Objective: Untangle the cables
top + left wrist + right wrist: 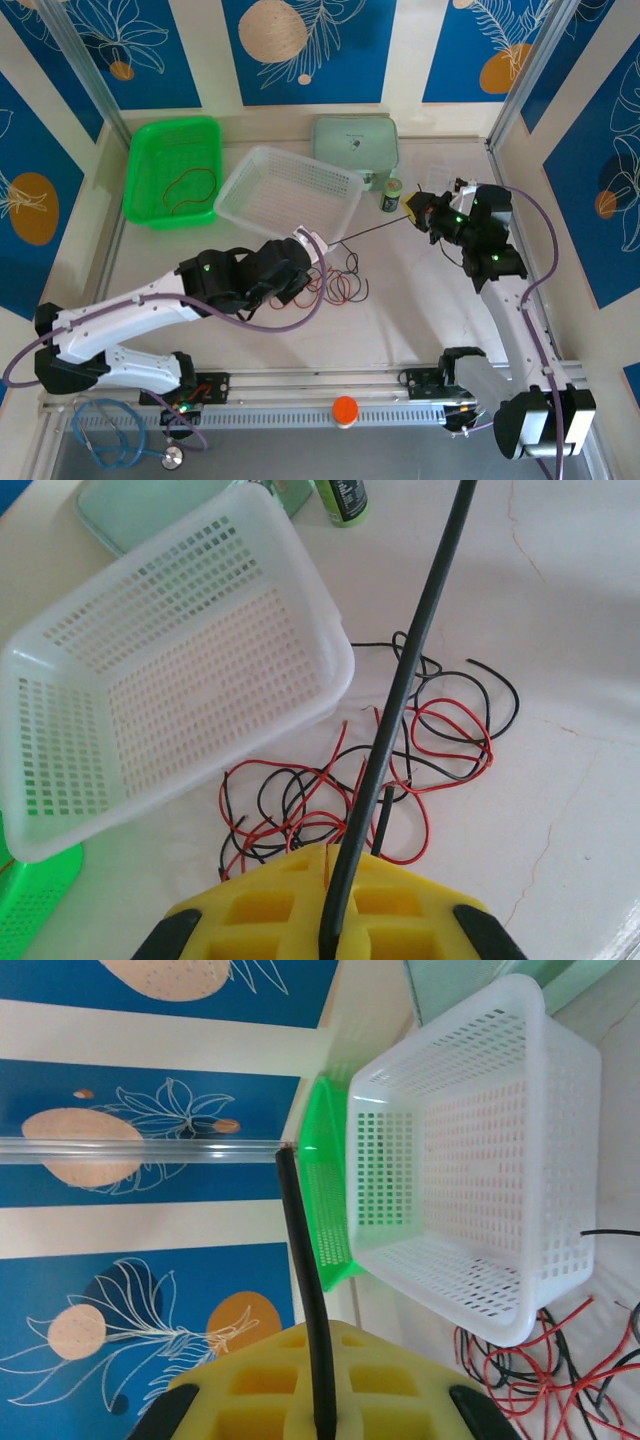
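At mid-tabletop (420,310), off the basket's (310,165) near corner, red cable (445,702) and black cable (404,680) lie looped together. Left hand (328,915) and right hand (322,1395) each clamp the black cable, one length taut between them, likely to draw it clear of red.

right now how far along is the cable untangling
Done, seemingly: one red wire loop lies apart in the green basket. In hand: the left hand and right hand are both shut on a black cable, stretched straight between them. Left: the red and black tangle on the table beside the white basket is not yet separated.
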Robot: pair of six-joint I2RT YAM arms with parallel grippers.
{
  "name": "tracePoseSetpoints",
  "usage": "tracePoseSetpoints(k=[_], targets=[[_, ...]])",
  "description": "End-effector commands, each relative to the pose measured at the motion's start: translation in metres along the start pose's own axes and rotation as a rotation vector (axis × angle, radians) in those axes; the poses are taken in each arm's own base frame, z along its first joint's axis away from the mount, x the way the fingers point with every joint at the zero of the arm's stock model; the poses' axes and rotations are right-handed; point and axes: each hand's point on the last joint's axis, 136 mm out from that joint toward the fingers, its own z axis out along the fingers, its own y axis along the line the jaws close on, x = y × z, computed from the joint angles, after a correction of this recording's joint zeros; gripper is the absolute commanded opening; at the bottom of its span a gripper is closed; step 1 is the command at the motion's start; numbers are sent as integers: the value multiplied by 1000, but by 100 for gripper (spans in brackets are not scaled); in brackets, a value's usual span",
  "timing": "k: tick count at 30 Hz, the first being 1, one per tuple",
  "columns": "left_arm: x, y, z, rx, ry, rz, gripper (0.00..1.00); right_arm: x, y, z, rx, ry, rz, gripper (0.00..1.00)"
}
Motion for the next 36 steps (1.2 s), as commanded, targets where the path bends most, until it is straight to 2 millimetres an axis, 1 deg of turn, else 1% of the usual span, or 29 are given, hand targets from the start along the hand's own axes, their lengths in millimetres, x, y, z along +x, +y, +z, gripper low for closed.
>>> tracePoseSetpoints(k=[1, 4, 5, 7, 9, 11, 12, 13, 15, 17, 20, 23, 26, 29, 31, 34, 36], targets=[[27, 17, 1, -70, 113, -10, 0, -27, 6, -3, 7, -103, -79, 0], [8, 36, 8, -112, 87, -77, 0, -19, 10, 9, -14, -62, -95, 0], [1, 45, 12, -123, 78, -115, 0, -14, 12, 15, -20, -39, -104, 2], [-12, 65, 23, -135, 66, -194, 0, -2, 14, 28, -22, 9, -123, 21], [-24, 88, 39, -151, 55, -269, 0, 10, 13, 40, -15, 45, -143, 46], [-35, 104, 57, -147, 41, -312, 0, 17, 10, 47, -3, 66, -152, 66], [-41, 113, 66, -155, 32, -322, 0, 20, 7, 49, 3, 72, -152, 72], [-47, 120, 75, -163, 24, -328, 0, 22, 5, 50, 7, 75, -151, 77], [-58, 135, 93, -167, 13, -340, 0, 27, -1, 49, 18, 84, -147, 83], [-67, 149, 108, -181, 10, -344, 0, 33, -9, 44, 39, 93, -139, 87], [-69, 173, 133, -228, 35, -355, 0, 44, -25, 34, 71, 108, -128, 88], [-62, 190, 162, -256, 73, -370, 0, 59, -42, 19, 106, 121, -112, 88], [-46, 201, 194, -265, 126, -389, 0, 73, -61, 1, 144, 128, -94, 88], [-26, 204, 223, -264, 179, -415, 0, 84, -79, -18, 187, 117, -87, 88], [-14, 202, 241, -254, 211, -438, 0, 89, -89, -30, 216, 101, -90, 88], [2, 192, 264, -219, 251, -471, 0, 92, -107, -42, 276, 77, -98, 85], [7, 181, 274, -170, 264, -496, 0, 95, -121, -44, 326, 85, -95, 79]])
